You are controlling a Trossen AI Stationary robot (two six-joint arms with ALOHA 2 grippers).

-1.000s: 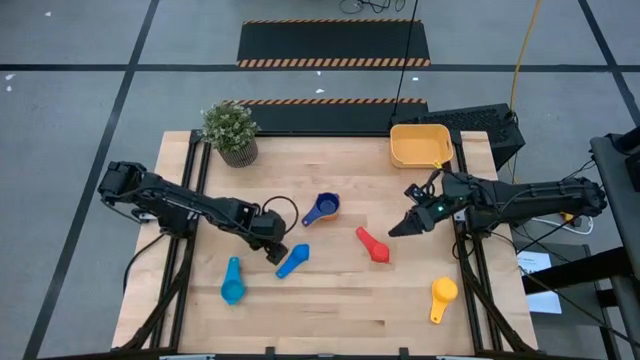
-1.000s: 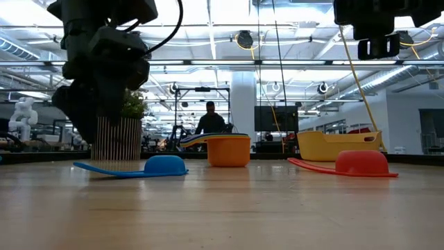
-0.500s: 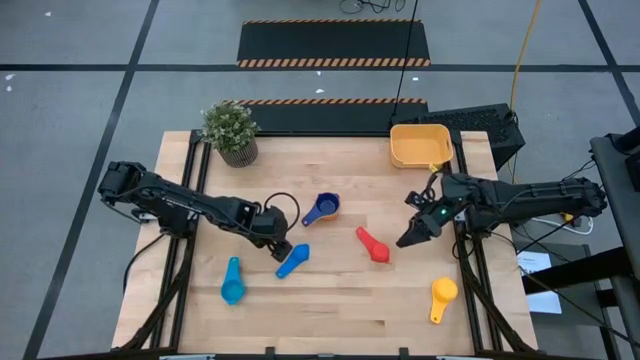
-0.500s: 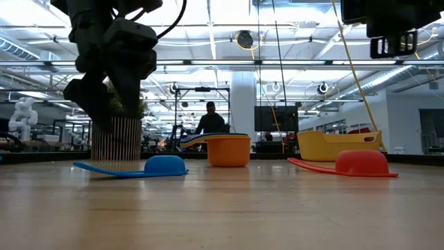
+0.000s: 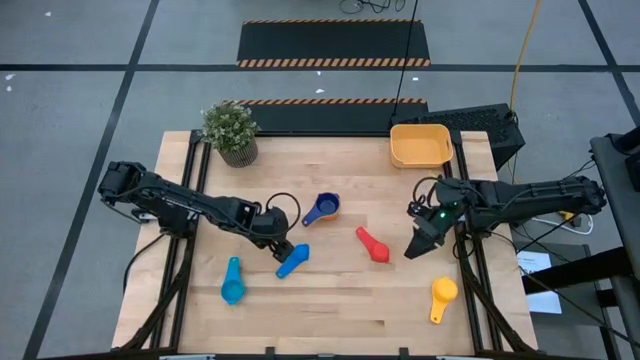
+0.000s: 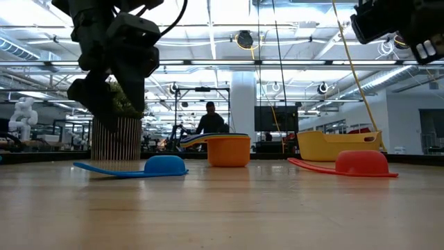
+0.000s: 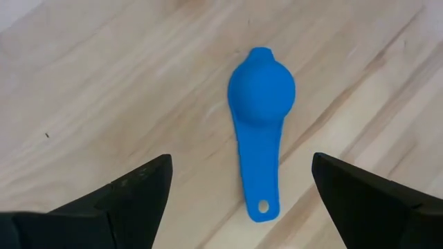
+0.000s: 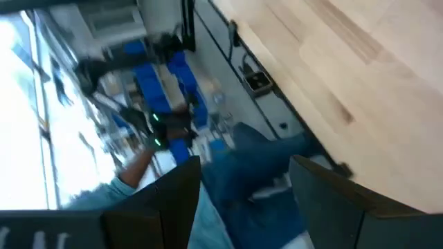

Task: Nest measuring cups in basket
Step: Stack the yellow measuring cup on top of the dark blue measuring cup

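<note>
Upside down on the table lies the blue cup, its handle pointing at my left gripper. That gripper is open above it, one finger on each side of the handle, touching nothing. The red cup lies mid-table, also upside down. My right gripper is open and hovers just right of it. The teal cup and yellow cup lie near the near edge. A dark blue cup and an orange cup sit stacked together. The basket stands at the far right corner. No green cup shows.
A potted plant stands at the far left corner. A dark cable loops by the left gripper. Bare wood lies between the cups. The right wrist view looks past the table's edge into the room, where a person's sleeve shows.
My right gripper has moved from beside the red cup's far side toward the near edge and has tipped, staying open. My left gripper has risen a little over the blue cup's handle end. No cup has moved.
</note>
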